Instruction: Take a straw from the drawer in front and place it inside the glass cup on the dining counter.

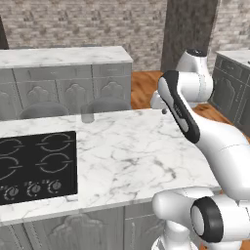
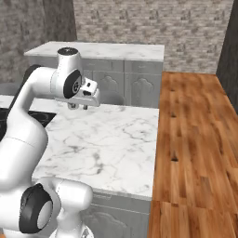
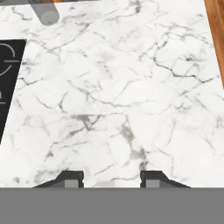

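Gripper [image 3: 111, 178] hangs above the white grey-veined marble dining counter [image 1: 132, 156], and I see its two dark fingertips [image 3: 70, 178] set apart with bare marble between them, nothing held. My small clear greyish glass cup [image 1: 87, 113] stands at the counter's far edge, well apart from the hand, just beyond the black cooktop [image 1: 36, 166].

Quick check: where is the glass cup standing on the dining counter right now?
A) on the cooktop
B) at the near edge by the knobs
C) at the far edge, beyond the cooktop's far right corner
C: the glass cup stands on bare marble at the dining counter's far edge, just past the cooktop's far right corner.
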You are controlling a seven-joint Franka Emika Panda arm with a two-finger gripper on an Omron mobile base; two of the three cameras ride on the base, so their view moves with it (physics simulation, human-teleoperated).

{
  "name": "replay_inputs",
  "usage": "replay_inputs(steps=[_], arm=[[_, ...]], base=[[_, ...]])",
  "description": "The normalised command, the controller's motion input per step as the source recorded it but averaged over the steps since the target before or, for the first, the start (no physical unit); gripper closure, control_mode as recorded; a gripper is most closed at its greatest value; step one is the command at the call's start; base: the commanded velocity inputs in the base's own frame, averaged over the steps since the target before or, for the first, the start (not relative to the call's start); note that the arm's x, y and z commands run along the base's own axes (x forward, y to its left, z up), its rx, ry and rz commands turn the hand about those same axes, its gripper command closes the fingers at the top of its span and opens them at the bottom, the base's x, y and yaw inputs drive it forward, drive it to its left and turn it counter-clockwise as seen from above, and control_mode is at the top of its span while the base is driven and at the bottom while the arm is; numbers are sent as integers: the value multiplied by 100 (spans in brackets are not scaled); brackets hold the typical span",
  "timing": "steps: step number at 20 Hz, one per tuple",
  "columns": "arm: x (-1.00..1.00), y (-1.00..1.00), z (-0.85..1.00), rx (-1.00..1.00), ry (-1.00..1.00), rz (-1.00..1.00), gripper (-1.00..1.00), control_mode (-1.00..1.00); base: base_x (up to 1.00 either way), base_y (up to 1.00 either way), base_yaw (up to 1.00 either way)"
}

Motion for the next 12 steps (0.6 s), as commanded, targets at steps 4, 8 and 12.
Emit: replay_inputs(steps=[4, 8, 12], arm=[[-37, 0, -3, 0, -6, 0, -100, -100], [-61, -16, -42, 0, -10, -2, -100, -100], [-19, -19, -53, 0, 0, -4, -100, -100]], base=[[0, 0, 0], [0, 0, 0], [0, 0, 0]])
